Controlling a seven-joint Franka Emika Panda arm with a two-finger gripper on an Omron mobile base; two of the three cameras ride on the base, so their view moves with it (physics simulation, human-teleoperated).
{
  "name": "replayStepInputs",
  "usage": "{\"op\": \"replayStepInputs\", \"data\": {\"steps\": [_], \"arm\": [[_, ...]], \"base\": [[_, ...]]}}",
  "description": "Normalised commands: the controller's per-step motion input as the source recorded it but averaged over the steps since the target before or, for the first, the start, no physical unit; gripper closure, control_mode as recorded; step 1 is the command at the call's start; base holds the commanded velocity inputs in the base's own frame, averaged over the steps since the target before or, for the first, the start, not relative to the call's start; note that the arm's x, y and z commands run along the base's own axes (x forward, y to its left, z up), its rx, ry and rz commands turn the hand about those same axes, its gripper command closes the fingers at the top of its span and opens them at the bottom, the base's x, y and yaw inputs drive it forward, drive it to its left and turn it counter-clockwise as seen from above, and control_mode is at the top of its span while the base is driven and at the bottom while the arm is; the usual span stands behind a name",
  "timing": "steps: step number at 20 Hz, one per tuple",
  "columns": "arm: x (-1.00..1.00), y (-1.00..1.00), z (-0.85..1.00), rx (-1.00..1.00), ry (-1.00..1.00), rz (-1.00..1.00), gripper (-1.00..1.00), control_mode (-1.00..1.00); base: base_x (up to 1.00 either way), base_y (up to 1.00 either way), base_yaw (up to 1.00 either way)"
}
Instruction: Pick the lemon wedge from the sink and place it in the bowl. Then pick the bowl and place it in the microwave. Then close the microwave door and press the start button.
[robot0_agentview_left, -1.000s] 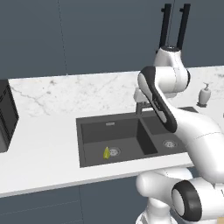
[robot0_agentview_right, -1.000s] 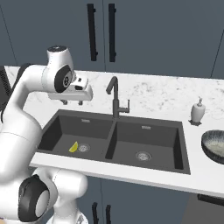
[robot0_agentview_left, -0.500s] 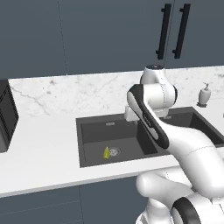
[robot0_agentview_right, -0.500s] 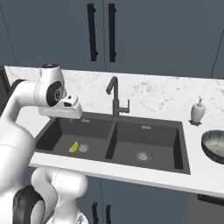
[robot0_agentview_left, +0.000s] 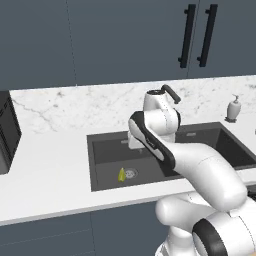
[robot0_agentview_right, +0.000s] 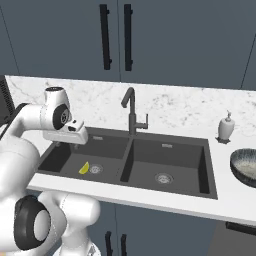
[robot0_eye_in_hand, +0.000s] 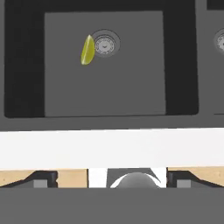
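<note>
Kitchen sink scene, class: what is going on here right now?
A white robot arm hangs over the left basin of the dark double sink, its fingers spread wide and holding nothing. The yellow lemon wedge lies on the basin floor right beside the round drain, untouched. The greyish bowl waits on the counter to the right of the sink, near a soap dispenser.

One wedge (robot0_eye_in_hand: 87, 50). One sink (robot0_agentview_right: 150, 172) with two basins and two drains, one faucet (robot0_agentview_right: 131, 111). One bowl (robot0_agentview_right: 245, 166). One soap bottle (robot0_agentview_right: 226, 126). One microwave (robot0_agentview_left: 7, 134). Four cupboard handles. One worktop (robot0_agentview_left: 50, 175).
</note>
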Motion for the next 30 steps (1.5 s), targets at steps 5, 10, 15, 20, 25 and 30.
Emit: {"op": "replayStepInputs", "data": {"steps": [5,10,15,20,25,30], "arm": [[0.42,0.26,-0.41,0.0,0.04,0.0,-1.0,-1.0],[0.21,0.0,-0.44,0.0,0.02,0.0,-1.0,-1.0],[0.22,0.0,-0.66,0.0,0.06,0.0,-1.0,-1.0],[0.18,0.02,-0.7,0.0,0.06,0.0,-1.0,-1.0],[0.11,0.08,-0.36,0.0,0.0,0.0,-1.0,-1.0],[0.18,0.34,-0.27,0.0,-0.01,0.0,-1.0,-1.0]], "base": [[0.0,0.0,0.0],[0.0,0.0,0.0],[0.0,0.0,0.0],[0.0,0.0,0.0],[0.0,0.0,0.0],[0.0,0.0,0.0]]}}
